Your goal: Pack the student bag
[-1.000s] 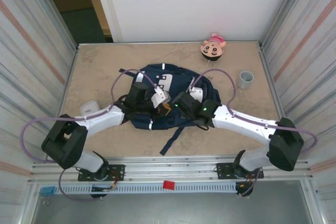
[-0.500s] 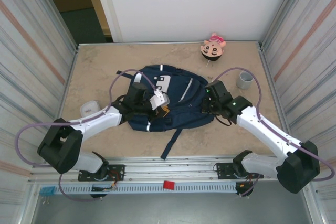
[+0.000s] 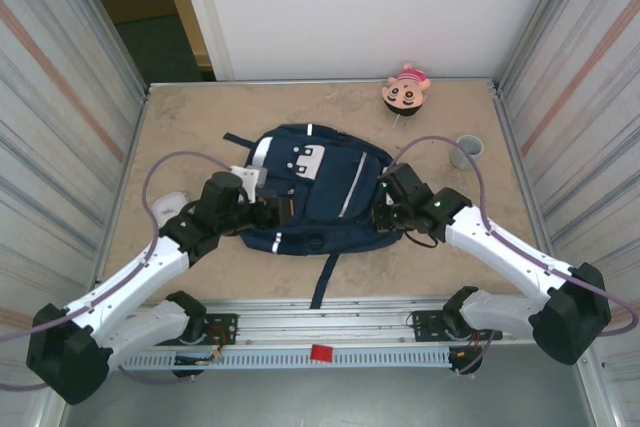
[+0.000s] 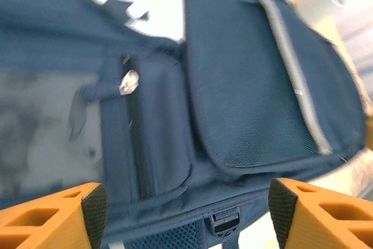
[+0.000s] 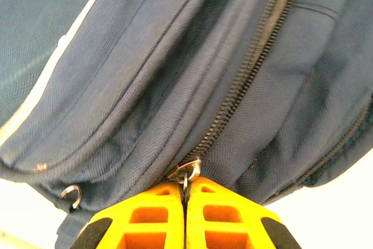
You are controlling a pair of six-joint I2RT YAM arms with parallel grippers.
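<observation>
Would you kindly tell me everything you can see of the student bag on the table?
The student bag is a navy fabric backpack lying flat mid-table, front up. It has white trim stripes, white patches, a grey patch, zipped pockets and a dark strap trailing toward the near edge. The right gripper is shut on a metal zipper pull at its right side. The open left gripper hovers over its left side.

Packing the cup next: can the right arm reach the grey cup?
Probably, once freed: the right tool is shut on the student bag's zipper pull; bare table separates it from the cup.
</observation>
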